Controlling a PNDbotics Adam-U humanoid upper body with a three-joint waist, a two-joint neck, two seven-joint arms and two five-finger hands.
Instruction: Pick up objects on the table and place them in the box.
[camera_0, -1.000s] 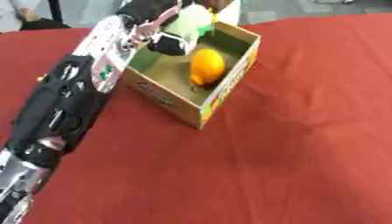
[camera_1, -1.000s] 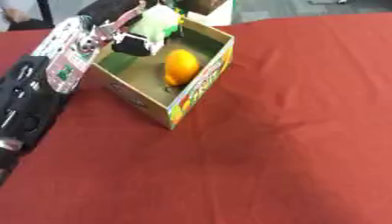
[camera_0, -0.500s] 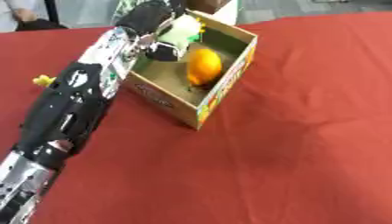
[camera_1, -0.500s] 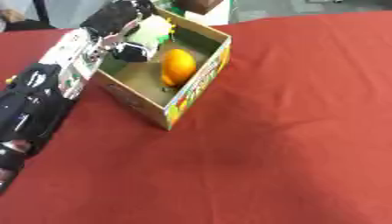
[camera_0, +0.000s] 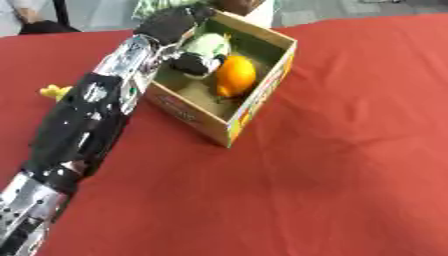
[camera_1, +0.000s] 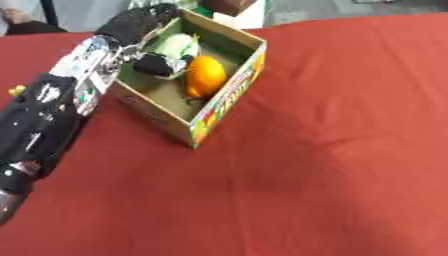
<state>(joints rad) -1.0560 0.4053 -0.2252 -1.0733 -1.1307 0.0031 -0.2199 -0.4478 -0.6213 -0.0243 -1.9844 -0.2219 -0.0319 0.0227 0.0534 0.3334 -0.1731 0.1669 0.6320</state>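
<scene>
Your left hand (camera_0: 175, 22) hangs over the box (camera_0: 254, 102), fingers curled round a pale green toy (camera_0: 203, 52) beside the orange (camera_0: 234, 76). Toy looks soft and light; take it round its middle.

Open cardboard box (camera_0: 255, 97) holds orange fruit (camera_0: 234, 76), pale-green object (camera_0: 206, 46)

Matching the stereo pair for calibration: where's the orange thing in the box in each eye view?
Left eye view: the orange thing lies inside the box, upper middle of the picture, just right of a pale green item.
Right eye view: same spot in the box, shifted left in the picture.
Shared landmark: the box's near corner with the colourful print.
</scene>
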